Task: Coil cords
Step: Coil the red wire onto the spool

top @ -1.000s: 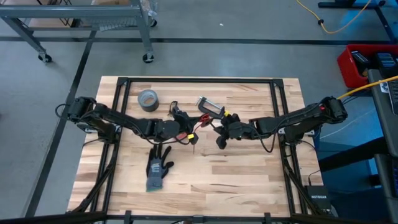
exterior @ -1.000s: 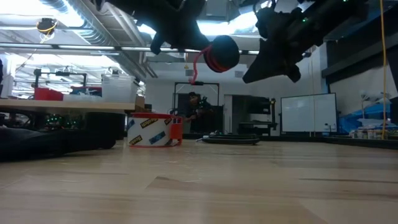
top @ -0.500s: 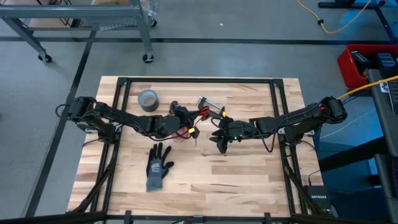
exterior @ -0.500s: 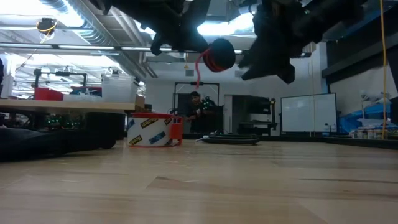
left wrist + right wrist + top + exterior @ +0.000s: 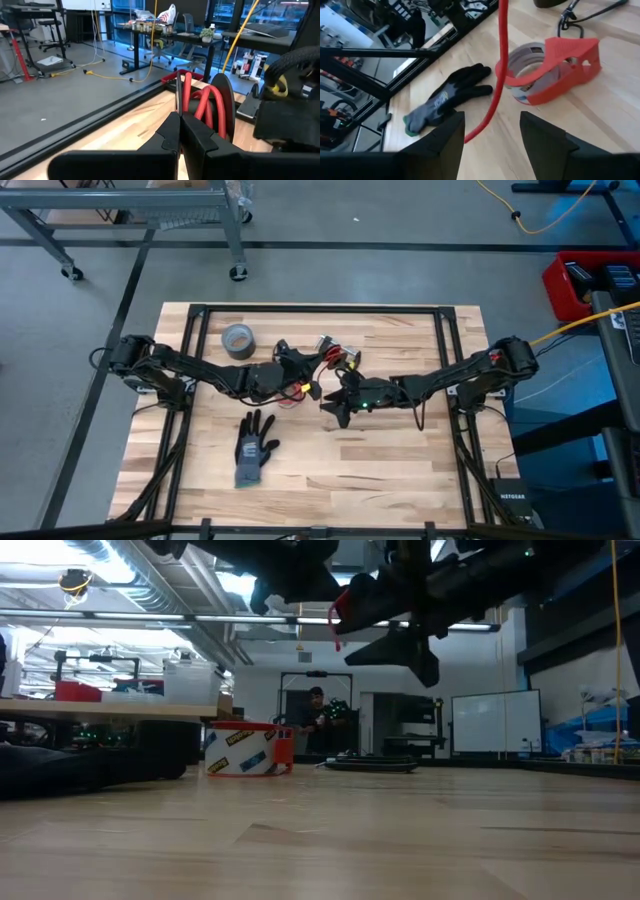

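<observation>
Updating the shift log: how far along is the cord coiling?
Partly done. The left end effector is shut on the red cord, several loops already wound. The right end effector is open, a loose strand hanging between its fingers. The black cord lies untouched on the table.

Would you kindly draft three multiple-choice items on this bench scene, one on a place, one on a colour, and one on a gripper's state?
1. Where does the glove lie?
A. On the wooden table, on the near side of the left arm
B. Inside the grey tape roll
C. On the floor

2. What colour is the cord in the left gripper?
A. Yellow
B. Red
C. White

3. How does the right gripper stand?
A. Shut on the glove
B. Shut on the tape dispenser
C. Open, holding nothing

Answers: 1 A, the high view shows it on the boards. 2 B, the left wrist view shows red loops. 3 C, its fingers stand apart with the cord hanging between.
</observation>
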`<state>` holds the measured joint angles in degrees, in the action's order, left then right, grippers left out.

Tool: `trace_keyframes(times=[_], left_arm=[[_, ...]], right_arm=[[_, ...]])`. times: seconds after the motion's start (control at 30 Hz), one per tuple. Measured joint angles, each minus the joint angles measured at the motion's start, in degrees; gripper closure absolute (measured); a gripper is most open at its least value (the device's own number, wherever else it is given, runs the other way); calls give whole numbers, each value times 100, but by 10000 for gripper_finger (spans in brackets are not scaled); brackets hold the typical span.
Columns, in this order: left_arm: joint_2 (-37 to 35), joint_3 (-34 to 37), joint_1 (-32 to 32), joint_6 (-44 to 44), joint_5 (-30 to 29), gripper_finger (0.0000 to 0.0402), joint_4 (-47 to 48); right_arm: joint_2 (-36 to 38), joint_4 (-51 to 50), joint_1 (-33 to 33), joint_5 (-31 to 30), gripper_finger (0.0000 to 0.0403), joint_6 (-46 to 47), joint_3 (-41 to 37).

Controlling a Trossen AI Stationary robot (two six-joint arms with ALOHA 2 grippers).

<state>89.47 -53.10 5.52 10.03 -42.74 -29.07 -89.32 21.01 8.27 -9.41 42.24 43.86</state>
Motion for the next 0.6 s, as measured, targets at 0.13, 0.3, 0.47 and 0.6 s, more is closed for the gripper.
trace_keyframes(times=[0.13,0.3,0.47,0.6], left_arm=[[0,0,0,-27,-1,401,-54],[0,0,0,-19,4,401,-47],[0,0,0,-6,13,401,-57],[0,0,0,-6,13,401,-132]], right_arm=[[-140,325,0,0,207,11,2],[-181,384,0,-43,207,16,0],[-181,515,-1,-52,222,13,2],[-181,494,-2,-55,248,-7,2]])
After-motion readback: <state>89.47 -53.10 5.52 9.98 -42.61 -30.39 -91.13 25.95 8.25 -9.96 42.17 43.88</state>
